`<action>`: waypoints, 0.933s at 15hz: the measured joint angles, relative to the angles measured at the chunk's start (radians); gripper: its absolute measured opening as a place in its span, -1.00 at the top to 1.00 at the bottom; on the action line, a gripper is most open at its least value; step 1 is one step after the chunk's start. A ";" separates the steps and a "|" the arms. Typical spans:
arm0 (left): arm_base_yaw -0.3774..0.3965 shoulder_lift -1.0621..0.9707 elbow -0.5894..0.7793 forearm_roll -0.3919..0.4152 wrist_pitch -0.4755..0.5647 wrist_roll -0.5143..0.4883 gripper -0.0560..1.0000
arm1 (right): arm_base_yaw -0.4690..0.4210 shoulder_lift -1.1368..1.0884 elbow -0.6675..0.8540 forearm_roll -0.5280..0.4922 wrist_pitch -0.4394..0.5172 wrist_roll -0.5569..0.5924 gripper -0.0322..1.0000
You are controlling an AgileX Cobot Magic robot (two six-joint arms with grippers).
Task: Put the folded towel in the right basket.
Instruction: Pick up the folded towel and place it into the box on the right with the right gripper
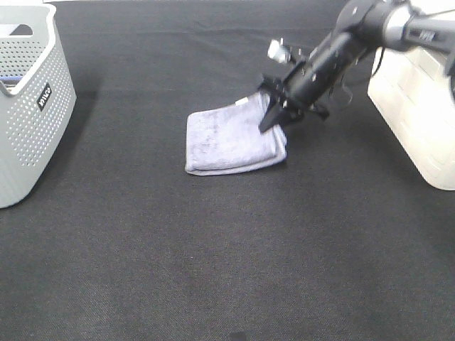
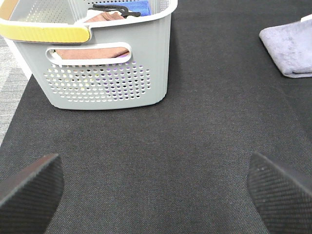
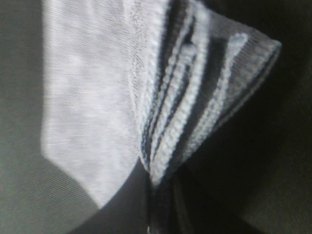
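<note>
The folded lavender-grey towel (image 1: 227, 141) lies on the black mat near the middle. My right gripper (image 1: 274, 119) reaches down from the upper right and is shut on the towel's right edge. The right wrist view shows the towel's (image 3: 87, 102) layered edge bunched and pinched close up. The right basket (image 1: 421, 121) is cream-white and stands at the right edge, just right of the arm. My left gripper (image 2: 156, 195) is open and empty above bare mat. The towel's corner (image 2: 290, 46) shows far off in the left wrist view.
A grey perforated basket (image 1: 28, 114) stands at the far left. In the left wrist view it (image 2: 107, 73) holds folded brown and blue cloths. The black mat (image 1: 213, 249) covers the table.
</note>
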 joint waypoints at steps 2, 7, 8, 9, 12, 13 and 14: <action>0.000 0.000 0.000 0.000 0.000 0.000 -0.95 | 0.000 -0.039 -0.003 -0.005 0.011 -0.005 0.84; 0.000 0.000 0.000 0.000 0.000 0.000 -0.95 | 0.000 -0.287 -0.006 -0.121 0.017 -0.002 0.84; 0.000 0.000 0.000 0.000 0.000 0.000 -0.95 | 0.000 -0.333 -0.006 -0.158 0.017 0.014 0.84; 0.000 0.000 0.000 0.000 0.000 0.000 -0.95 | 0.000 -0.377 -0.006 -0.209 0.017 0.035 0.84; 0.000 0.000 0.000 0.000 0.000 0.000 -0.95 | -0.006 -0.507 -0.007 -0.385 0.012 0.102 0.84; 0.000 0.000 0.000 0.000 0.000 0.000 -0.95 | -0.025 -0.558 -0.007 -0.475 0.010 0.143 0.84; 0.000 0.000 0.000 0.000 0.000 0.000 -0.95 | -0.057 -0.588 -0.007 -0.511 0.008 0.165 0.84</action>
